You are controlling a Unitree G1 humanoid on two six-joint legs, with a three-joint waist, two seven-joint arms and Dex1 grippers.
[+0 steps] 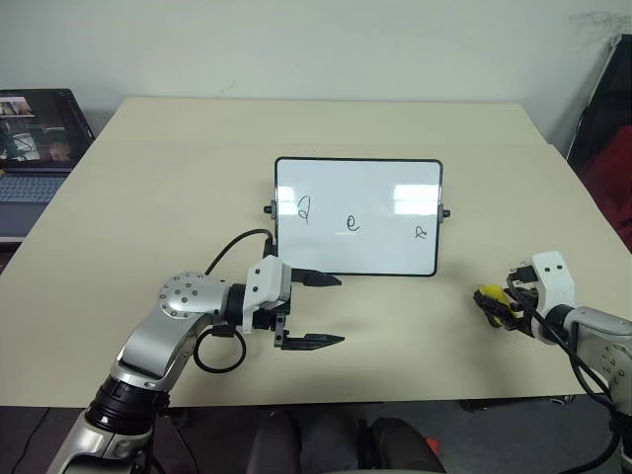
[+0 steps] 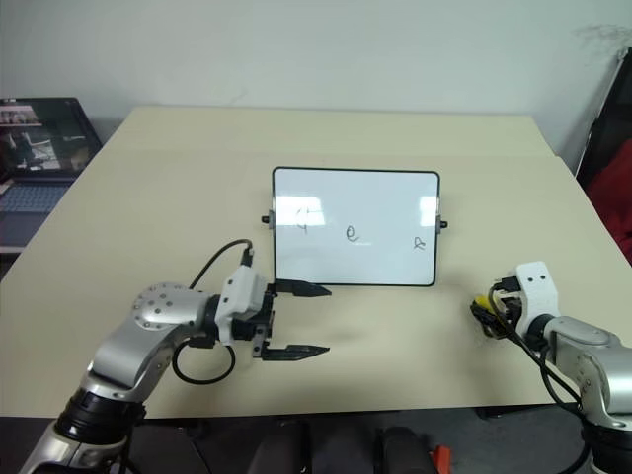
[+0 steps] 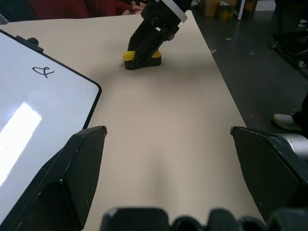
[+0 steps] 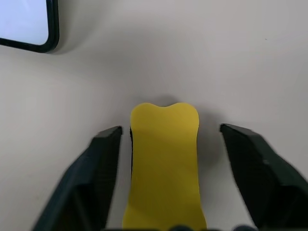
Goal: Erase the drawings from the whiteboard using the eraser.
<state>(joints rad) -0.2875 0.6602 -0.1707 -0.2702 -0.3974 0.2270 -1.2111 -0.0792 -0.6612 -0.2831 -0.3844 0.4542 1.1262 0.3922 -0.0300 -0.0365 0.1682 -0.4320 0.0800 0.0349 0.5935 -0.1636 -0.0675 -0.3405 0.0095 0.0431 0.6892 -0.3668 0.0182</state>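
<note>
Both head eyes are looking down over the table [image 1: 148, 178] and whiteboard [image 1: 357, 215]. The wrist cameras are sitting low, sharing the eraser [image 4: 163, 163].

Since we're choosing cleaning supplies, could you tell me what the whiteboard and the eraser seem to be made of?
Whiteboard: glossy white coated panel, judging by bright reflections, in a thin black frame, probably plastic. Eraser: matte yellow top, likely plastic or foam; dark base in the left wrist view.
</note>
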